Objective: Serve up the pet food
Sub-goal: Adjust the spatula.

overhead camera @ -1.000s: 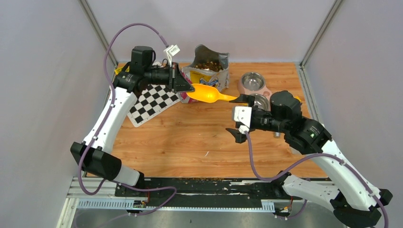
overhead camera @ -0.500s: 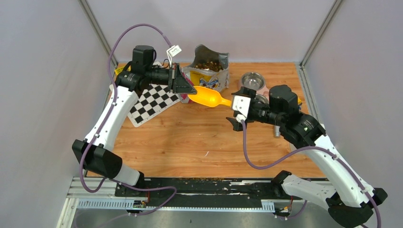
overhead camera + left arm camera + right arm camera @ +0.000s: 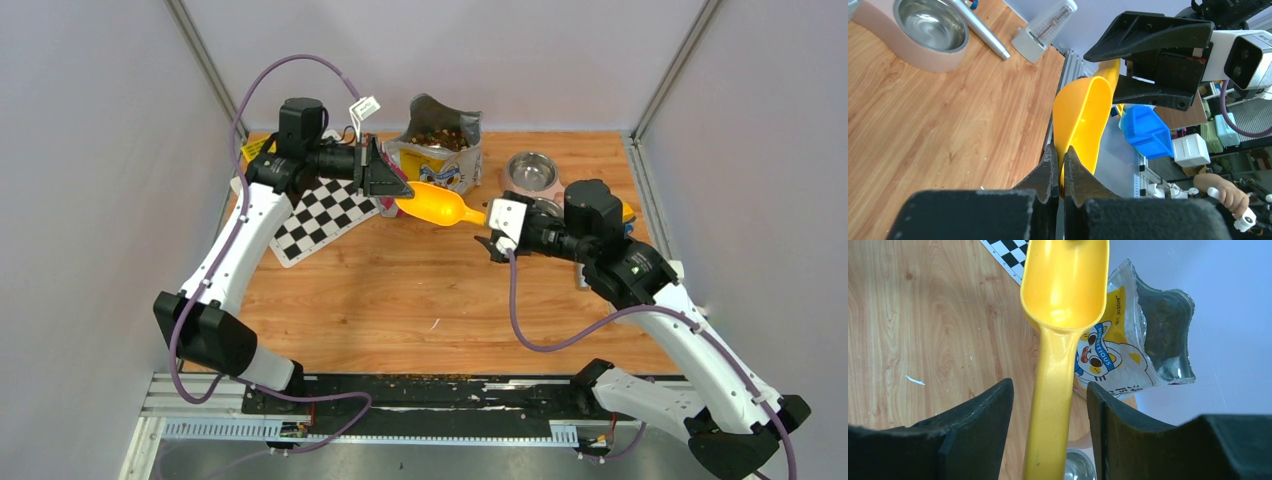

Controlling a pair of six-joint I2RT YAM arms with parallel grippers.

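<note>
- Wooden table (image 3: 400, 290) spans my overhead view.
- Cat-print bag (image 3: 440, 165) stands open at the middle of the table's far edge.
- Left gripper (image 3: 1058, 155) pinches the yellow scoop (image 3: 1083, 125) by its bowl rim, fully closed.
- Right gripper (image 3: 1050, 390) straddles the scoop's handle, jaws apart, gaps either side.
- Pet food (image 3: 440, 137) sits inside the bag.

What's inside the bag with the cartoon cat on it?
Small brown pet food pellets show through the open top of the bag. The bag's walls hide how far down the pile goes.
</note>
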